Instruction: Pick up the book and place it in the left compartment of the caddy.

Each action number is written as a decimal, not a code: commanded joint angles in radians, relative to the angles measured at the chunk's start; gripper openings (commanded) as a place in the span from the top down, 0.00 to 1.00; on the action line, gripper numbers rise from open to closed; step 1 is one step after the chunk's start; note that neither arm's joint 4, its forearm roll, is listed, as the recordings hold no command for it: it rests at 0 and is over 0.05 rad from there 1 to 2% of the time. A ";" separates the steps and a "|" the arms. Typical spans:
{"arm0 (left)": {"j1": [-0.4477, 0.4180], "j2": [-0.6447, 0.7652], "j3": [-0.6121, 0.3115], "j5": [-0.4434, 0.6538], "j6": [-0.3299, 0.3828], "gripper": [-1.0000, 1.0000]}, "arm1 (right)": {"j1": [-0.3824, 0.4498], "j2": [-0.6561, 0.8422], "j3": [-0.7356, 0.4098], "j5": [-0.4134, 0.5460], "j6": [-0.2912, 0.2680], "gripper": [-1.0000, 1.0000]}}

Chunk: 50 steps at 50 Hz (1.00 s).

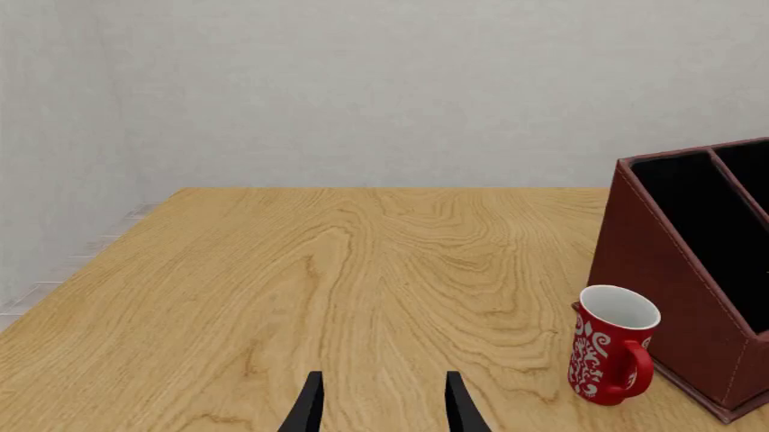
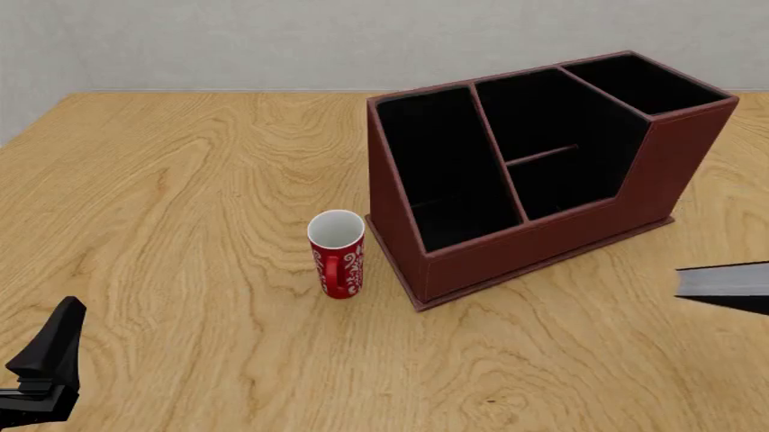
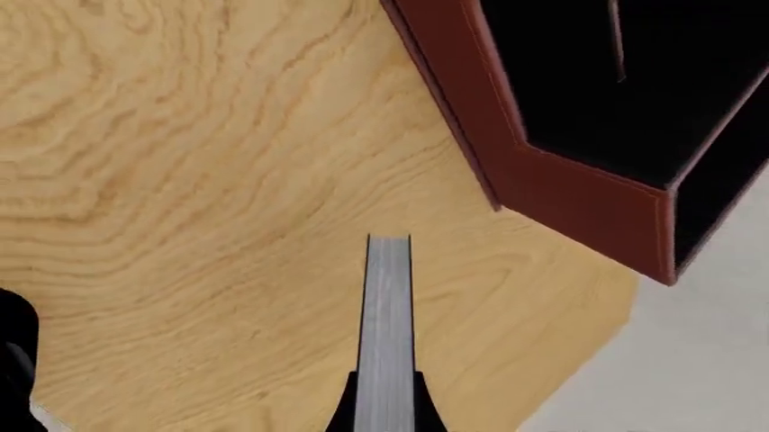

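The book (image 3: pixel 387 324) shows edge-on as a thin grey-white strip, and my right gripper (image 3: pixel 384 416) is shut on its near end. In the front view the book (image 2: pixel 725 282) pokes in from the right edge, to the right of the caddy and nearer than its front; the gripper itself is out of that frame. The reddish-brown caddy (image 2: pixel 529 245) stands at the centre right, with its long left compartment (image 2: pixel 447 171) showing only black lining. My left gripper (image 1: pixel 384 407) is open with nothing between its fingers, low over the near left of the table (image 2: pixel 49 355).
A red-and-white mug (image 2: pixel 338 254) stands upright just left of the caddy's front left corner, also visible as the mug (image 1: pixel 613 346) beside the caddy (image 1: pixel 661 270) in the left wrist view. The caddy's corner (image 3: pixel 565 189) lies ahead of the book.
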 commanded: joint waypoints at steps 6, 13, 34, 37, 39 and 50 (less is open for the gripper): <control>0.000 0.000 0.000 0.000 0.000 0.00 | 0.100 -0.040 -0.088 0.067 0.171 1.00; 0.000 0.000 0.000 0.000 0.000 0.00 | 0.179 -0.052 -0.094 0.067 0.268 1.00; 0.000 0.000 0.000 0.000 0.000 0.00 | 0.435 -0.011 -0.213 0.067 0.549 1.00; 0.000 0.000 0.000 0.000 0.000 0.00 | 0.415 0.004 -0.219 0.067 0.563 1.00; 0.000 0.000 0.000 0.000 0.000 0.00 | 0.448 0.006 -0.229 0.067 0.583 1.00; 0.000 0.000 0.000 0.000 0.000 0.00 | 0.460 0.077 -0.263 0.067 0.652 1.00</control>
